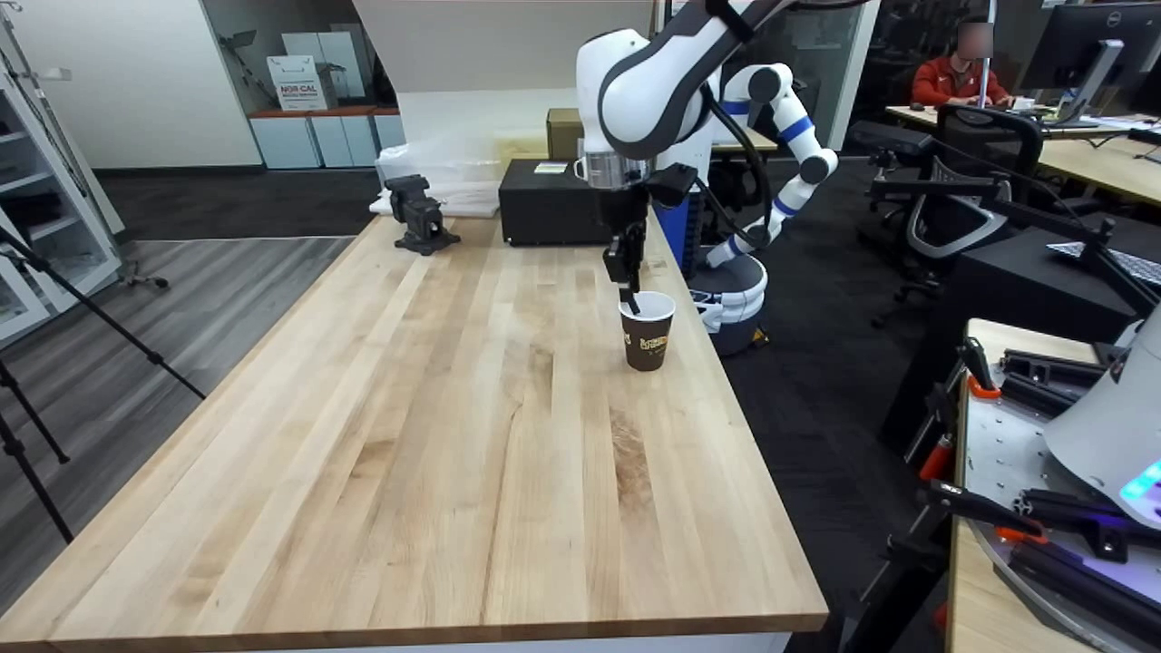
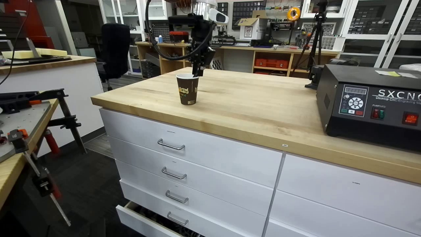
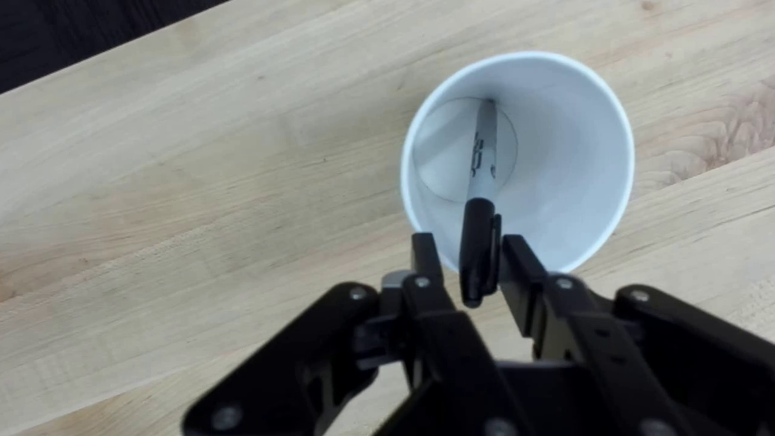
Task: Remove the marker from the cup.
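Holding the gripper [image 3: 470,248] parted at the rim of the cup [image 3: 575,163], grasping nothing; rightward in the wrist view, showing a gap, then the marker [image 3: 483,145] leaning inside the cup, crossing its rim at the cap [image 3: 476,236]. Probably handling light, stiff and slick, and calling for pinching the cap clear of the cup.

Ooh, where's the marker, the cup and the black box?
Marker [image 3: 482,181], in the wrist view: grey barrel.
Cup [image 2: 190,92], in an exterior view: brown side.
Black box [image 1: 551,207], in an exterior view: near side.

Cup [image 2: 187,92] upright on tabletop [image 2: 253,92] | end effector [image 2: 198,74] at its upper edge | contact unclear
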Controlling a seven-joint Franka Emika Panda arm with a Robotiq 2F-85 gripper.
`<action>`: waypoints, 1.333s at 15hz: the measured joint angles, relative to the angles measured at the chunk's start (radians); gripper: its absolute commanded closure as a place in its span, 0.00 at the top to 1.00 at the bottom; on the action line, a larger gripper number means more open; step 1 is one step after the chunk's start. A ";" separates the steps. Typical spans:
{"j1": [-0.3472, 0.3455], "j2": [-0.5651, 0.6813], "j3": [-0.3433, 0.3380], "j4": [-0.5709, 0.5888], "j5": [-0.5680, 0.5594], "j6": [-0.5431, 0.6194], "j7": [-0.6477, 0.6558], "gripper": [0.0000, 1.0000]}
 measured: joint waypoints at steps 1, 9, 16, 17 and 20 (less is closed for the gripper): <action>0.000 0.001 0.000 0.005 -0.002 0.000 0.000 0.03; 0.005 -0.007 0.007 0.042 -0.020 -0.035 -0.007 0.06; 0.023 -0.125 0.039 0.088 -0.068 -0.243 -0.034 0.06; 0.026 -0.145 0.052 0.087 -0.066 -0.245 -0.047 0.06; 0.032 -0.187 0.105 0.078 -0.026 -0.236 -0.093 0.06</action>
